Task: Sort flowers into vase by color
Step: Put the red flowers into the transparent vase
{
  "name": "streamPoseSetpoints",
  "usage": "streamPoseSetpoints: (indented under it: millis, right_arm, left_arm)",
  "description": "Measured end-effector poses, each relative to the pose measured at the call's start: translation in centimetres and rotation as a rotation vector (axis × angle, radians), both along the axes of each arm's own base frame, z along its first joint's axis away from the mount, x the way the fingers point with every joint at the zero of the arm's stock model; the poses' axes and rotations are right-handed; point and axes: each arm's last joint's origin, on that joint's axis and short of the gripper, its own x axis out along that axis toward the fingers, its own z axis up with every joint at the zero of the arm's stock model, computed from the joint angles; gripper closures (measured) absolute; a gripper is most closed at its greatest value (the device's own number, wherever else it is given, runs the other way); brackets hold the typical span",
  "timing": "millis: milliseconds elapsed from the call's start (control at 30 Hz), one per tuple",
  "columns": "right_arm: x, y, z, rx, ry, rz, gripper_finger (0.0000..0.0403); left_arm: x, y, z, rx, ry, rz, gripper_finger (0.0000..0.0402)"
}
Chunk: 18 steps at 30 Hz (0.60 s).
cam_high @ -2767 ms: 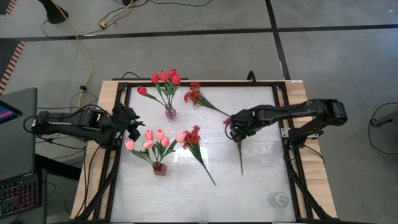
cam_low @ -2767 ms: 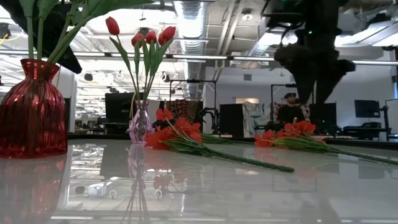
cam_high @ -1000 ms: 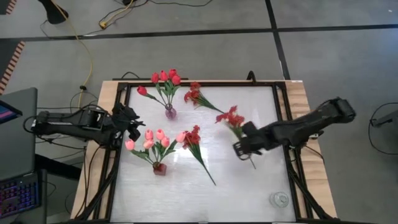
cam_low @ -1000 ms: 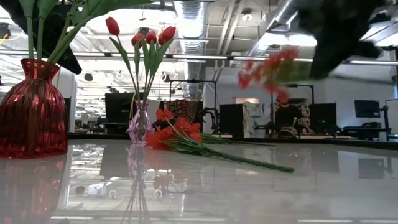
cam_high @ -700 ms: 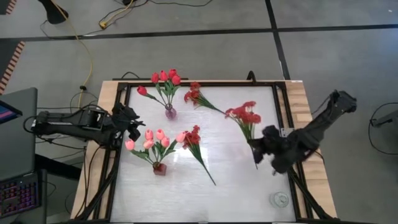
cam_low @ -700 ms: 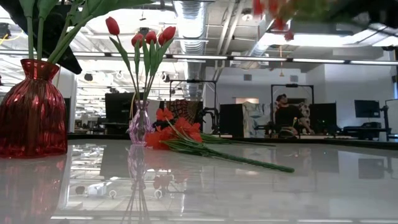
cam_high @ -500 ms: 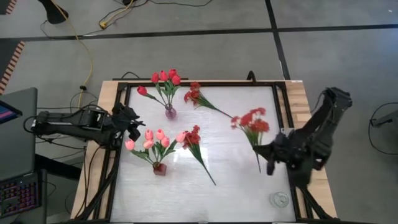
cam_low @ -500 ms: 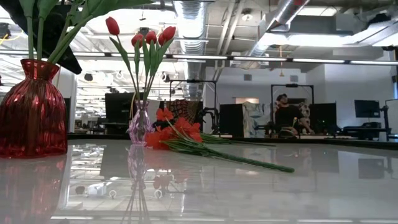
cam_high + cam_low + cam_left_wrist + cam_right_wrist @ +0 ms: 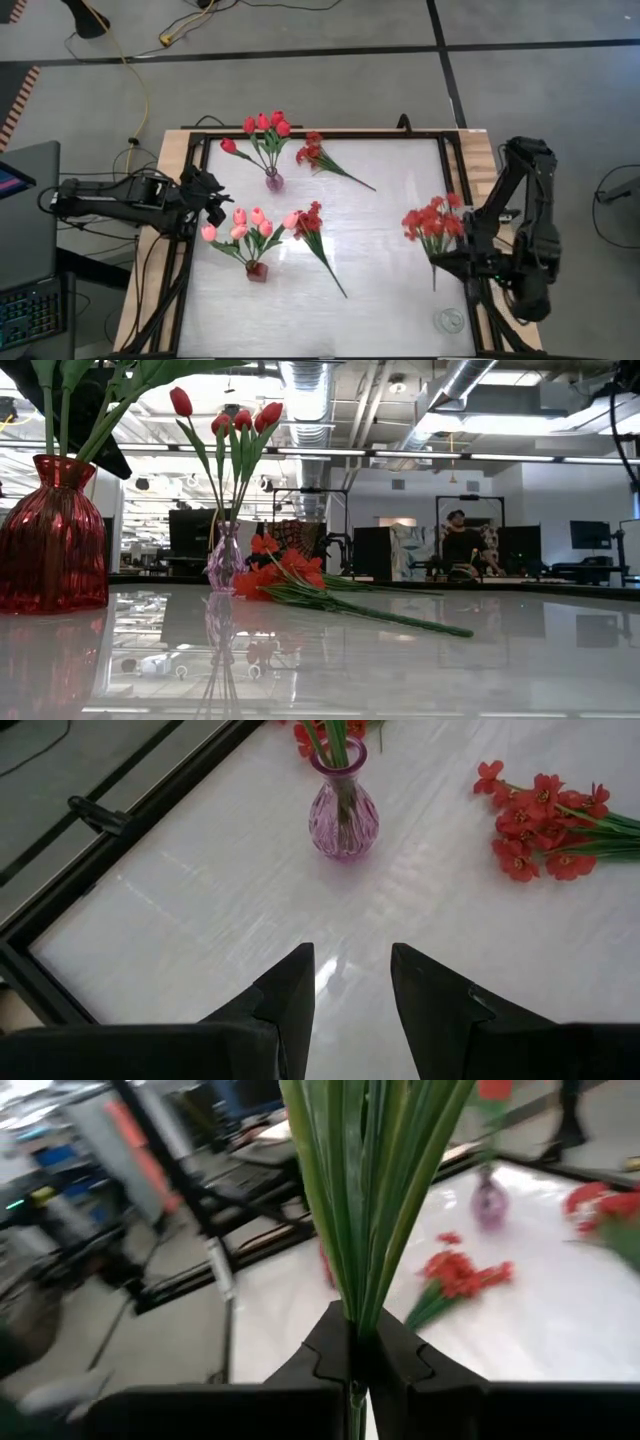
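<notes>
Plainly the right gripper (image 9: 357, 1342) is pinched tight on a red spray (image 9: 432, 222), lifted over the table's (image 9: 380, 270) right edge; swung fast, the thin stem could slip; the left gripper (image 9: 350, 982), half-open and empty, waits at the left.

this is a robotics lab set in a large open-plan office or workshop hall. the white glossy worktop (image 9: 330, 230) sits inside a black metal frame (image 9: 455, 180) on a grey concrete floor (image 9: 330, 80), with yellow and black cables (image 9: 140, 90) trailing across it. a laptop (image 9: 25, 250) stands beside the rig. looking level across the worktop, exposed ceiling ducts (image 9: 305, 390) and long strip lights (image 9: 420, 456) run overhead, dark monitors (image 9: 588, 535) and equipment racks (image 9: 300, 530) line the back, and a person (image 9: 462, 540) sits at a distant desk.
</notes>
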Motion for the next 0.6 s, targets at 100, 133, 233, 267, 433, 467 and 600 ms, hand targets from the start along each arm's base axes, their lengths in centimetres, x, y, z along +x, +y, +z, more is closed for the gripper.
streamPoseSetpoints:
  millis: [100,133,233,267,433,467,600]
  right_arm:
    - [-1.3,0.5,0.0,0.007,-0.001,0.078,0.0362]
    - [-1.7,0.7,0.0,0.008,-0.001,0.101,0.0362]
    - [-2.8,0.9,0.0,-0.017,-0.017,0.155,0.0362]
    - [-3.0,1.0,-0.1,-0.030,-0.024,0.168,0.0362]
    - [-4.3,1.1,-1.0,-0.071,-0.059,0.222,0.0362]
    - [-4.6,1.1,-1.4,-0.077,-0.062,0.234,0.0362]
    - [-5.5,1.0,-2.7,-0.074,-0.076,0.273,0.0362]
  left_arm:
    - [0.0,0.0,0.0,0.000,0.000,0.000,0.0278]
    - [0.0,0.0,0.0,0.000,0.000,0.000,0.0278]
    - [0.0,0.0,0.0,0.000,0.000,0.000,0.0278]
    - [0.0,0.0,0.0,0.000,0.000,-0.001,0.0278]
    - [0.0,0.0,0.0,-0.001,0.000,0.000,0.0278]
    - [0.0,0.0,0.0,-0.001,0.000,0.000,0.0278]
    - [0.0,0.0,0.0,-0.001,-0.001,0.001,0.0278]
